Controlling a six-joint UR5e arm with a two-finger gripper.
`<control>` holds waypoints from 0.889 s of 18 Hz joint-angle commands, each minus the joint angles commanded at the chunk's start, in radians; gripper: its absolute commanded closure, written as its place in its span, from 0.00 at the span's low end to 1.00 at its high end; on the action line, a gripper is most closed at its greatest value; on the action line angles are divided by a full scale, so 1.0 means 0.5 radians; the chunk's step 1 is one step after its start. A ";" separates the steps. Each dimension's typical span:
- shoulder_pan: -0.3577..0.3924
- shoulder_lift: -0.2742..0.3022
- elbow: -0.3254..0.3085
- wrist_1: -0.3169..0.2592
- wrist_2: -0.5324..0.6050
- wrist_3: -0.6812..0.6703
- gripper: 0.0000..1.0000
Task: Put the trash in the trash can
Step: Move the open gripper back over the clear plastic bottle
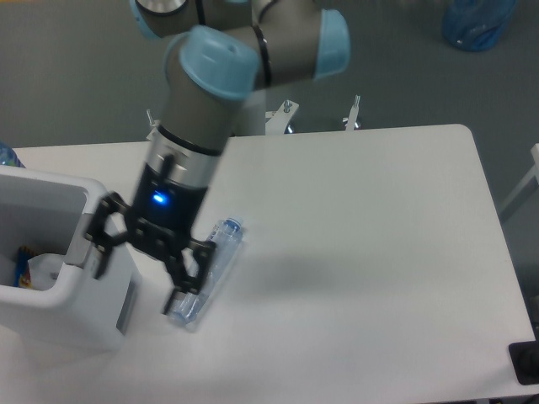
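A clear plastic bottle (222,247) with a pale blue cap lies on its side on the white table, just right of the trash can (59,296). My gripper (140,268) hangs open and empty above the gap between the can and the bottle. Its right finger (182,286) overlaps the bottle's lower half, and its left finger (99,246) is over the can's right wall. Whether a finger touches the bottle is not clear. Inside the can lies a white folded piece (44,268), likely the face mask, beside a colourful wrapper.
The white table (379,252) stretches to the right of the bottle. A big blue plastic bag (477,22) sits on the floor at the top right. A black object (526,362) pokes in at the lower right corner. The arm's base post stands behind the table.
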 joint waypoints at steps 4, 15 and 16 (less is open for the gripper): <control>0.117 -0.098 -0.116 -0.025 0.046 0.027 0.00; 0.004 -0.245 -0.129 -0.530 0.407 0.294 0.00; -0.030 -0.285 -0.074 -0.613 0.457 0.295 0.00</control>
